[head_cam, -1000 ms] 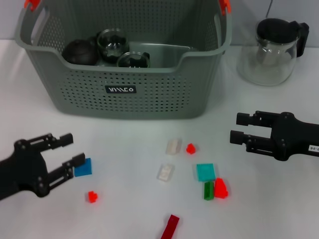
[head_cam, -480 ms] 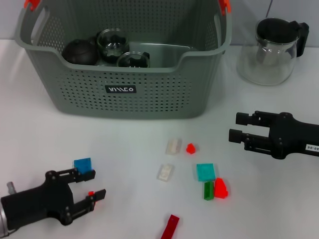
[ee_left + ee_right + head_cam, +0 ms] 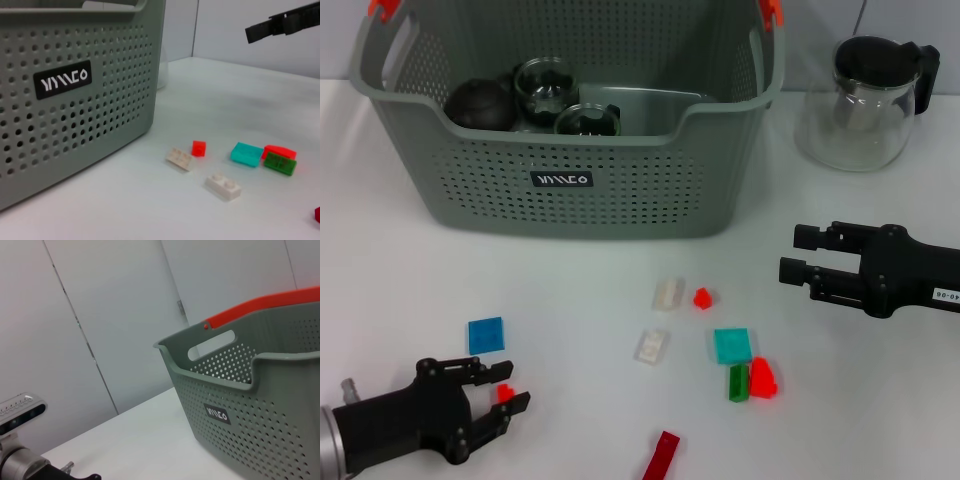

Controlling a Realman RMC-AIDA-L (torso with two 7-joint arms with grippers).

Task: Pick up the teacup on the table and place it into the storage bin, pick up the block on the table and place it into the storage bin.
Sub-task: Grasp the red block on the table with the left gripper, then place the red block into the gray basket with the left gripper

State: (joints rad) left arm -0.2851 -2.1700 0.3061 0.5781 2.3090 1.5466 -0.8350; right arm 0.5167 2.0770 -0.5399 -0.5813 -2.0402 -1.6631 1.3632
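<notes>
Near the table's front-left edge, left gripper (image 3: 492, 390) sits low, fingers part open around a small red block (image 3: 505, 394), which lies between the tips; can't tell if they touch it. Block is too small to call a long axis. Blue block (image 3: 486, 335) lies flat just behind the gripper. Right gripper (image 3: 799, 255) hovers on the right side, fingers apart, holding nothing. Storage bin (image 3: 620, 190) is at the back w/ dark teacup (image 3: 480, 104) and glass cups inside. Other blocks are scattered mid-table.
</notes>
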